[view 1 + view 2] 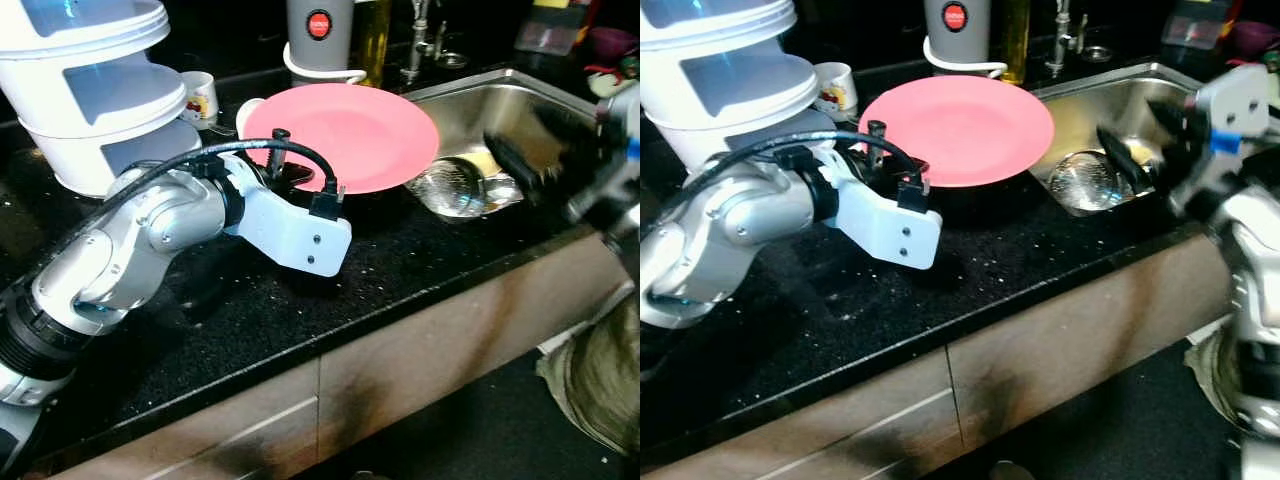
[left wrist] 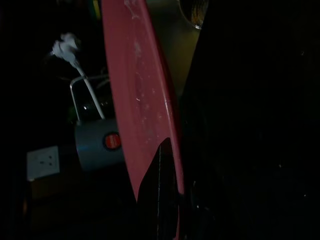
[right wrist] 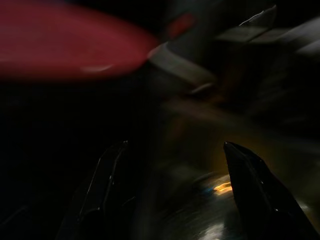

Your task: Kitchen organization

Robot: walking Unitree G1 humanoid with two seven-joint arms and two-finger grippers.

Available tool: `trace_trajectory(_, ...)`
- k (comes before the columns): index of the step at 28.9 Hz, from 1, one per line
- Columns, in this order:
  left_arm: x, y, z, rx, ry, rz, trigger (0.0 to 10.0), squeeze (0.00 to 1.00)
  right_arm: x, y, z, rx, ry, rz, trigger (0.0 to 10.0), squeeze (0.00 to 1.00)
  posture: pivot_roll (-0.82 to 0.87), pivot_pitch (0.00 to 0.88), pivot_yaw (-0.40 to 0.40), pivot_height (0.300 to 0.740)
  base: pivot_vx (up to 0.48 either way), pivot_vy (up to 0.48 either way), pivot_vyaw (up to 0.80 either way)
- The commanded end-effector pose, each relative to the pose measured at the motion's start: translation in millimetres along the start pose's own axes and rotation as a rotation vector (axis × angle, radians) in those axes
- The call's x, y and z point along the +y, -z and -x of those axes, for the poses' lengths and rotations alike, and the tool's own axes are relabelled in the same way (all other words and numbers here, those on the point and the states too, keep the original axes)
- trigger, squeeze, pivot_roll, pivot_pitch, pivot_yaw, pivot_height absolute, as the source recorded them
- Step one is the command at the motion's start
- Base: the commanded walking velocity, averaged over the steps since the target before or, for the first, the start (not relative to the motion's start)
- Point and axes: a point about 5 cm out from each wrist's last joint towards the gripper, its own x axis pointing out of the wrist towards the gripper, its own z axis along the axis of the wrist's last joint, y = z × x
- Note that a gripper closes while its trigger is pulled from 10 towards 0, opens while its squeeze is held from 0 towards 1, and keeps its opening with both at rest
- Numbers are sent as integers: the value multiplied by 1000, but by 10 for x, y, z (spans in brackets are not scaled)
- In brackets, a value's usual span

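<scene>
A pink plate (image 1: 345, 135) hangs above the black counter (image 1: 400, 270), beside the sink. My left gripper (image 1: 290, 170) is shut on its near-left rim; in the left wrist view one black finger (image 2: 160, 200) lies against the plate (image 2: 135, 100) edge. My right gripper (image 1: 540, 150) hovers open and blurred over the steel sink (image 1: 520, 95), its two fingers spread wide above a steel bowl (image 1: 455, 185) that lies in the basin.
A tall stack of white tubs (image 1: 95, 90) stands at the back left with a small mug (image 1: 200, 97) beside it. A grey appliance with a red label (image 1: 318, 35) stands behind the plate. The counter's front edge runs diagonally below my arms.
</scene>
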Motion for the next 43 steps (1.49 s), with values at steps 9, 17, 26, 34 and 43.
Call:
trace_trajectory(9,23,126,27,52,-52,13,4157,0,611,-6,80,-57,-413,-227,10000,0,3,35,9,732,0,0,0)
trace_trajectory(17,50,171,27,53,-92,46,4314,0,729,-33,32,-152,-408,-325,10000,0,-2,46,23,732,0,0,0)
trace_trajectory(26,49,205,-15,61,-108,74,10000,0,739,-76,20,-174,-376,-363,10000,0,-5,50,27,732,0,0,0)
trace_trajectory(34,22,242,0,64,-94,134,10000,0,853,-108,66,-162,-493,-385,10000,0,2,51,25,732,0,-32,0)
trace_trajectory(43,32,272,14,76,-99,161,10000,0,882,-128,73,-159,-522,-400,10000,0,2,53,22,732,0,-369,0)
